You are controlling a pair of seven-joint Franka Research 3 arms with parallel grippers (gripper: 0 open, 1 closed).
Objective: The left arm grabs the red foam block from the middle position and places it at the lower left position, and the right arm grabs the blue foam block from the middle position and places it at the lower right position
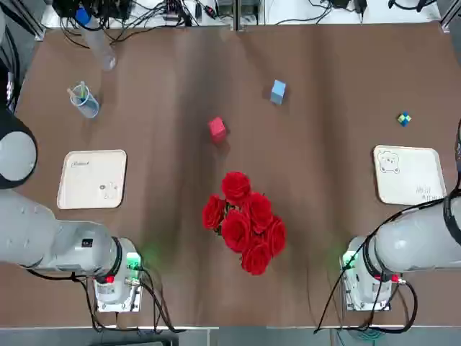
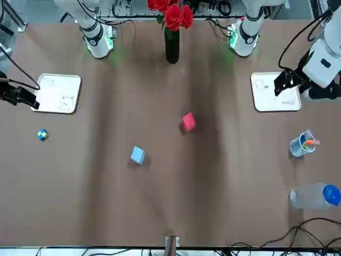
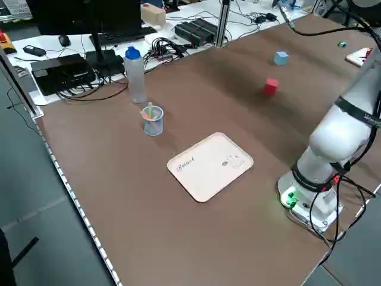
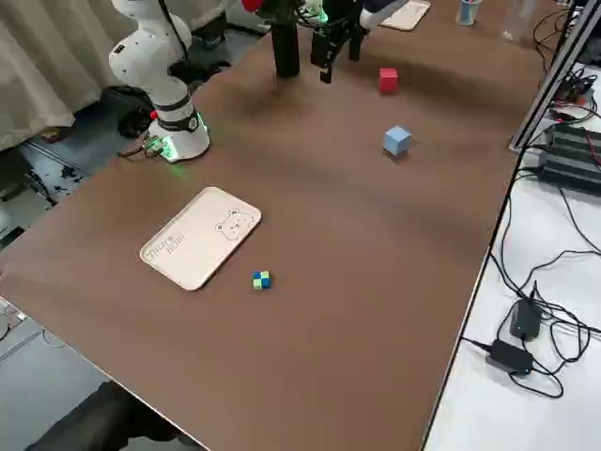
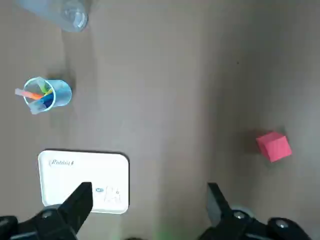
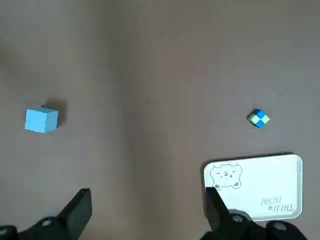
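Note:
The red foam block (image 1: 217, 128) lies mid-table, and the blue foam block (image 1: 278, 91) sits farther back and to its right. Both rest on the table, untouched. My left gripper (image 2: 284, 81) hovers open and holds nothing over the left white tray (image 2: 266, 101). In its wrist view the left gripper (image 5: 147, 200) has the red block (image 5: 273, 146) well off to one side. My right gripper (image 2: 24, 97) hangs open and unloaded near the inner edge of the right tray (image 2: 56, 93). From its wrist view the right gripper (image 6: 146, 205) sees the blue block (image 6: 41, 120) far off.
A vase of red roses (image 1: 241, 220) stands at the near centre between the arm bases. A cup of pens (image 1: 84, 101) and a lying plastic bottle (image 1: 101, 49) are at the back left. A small blue-green cube (image 1: 404, 119) lies at the right.

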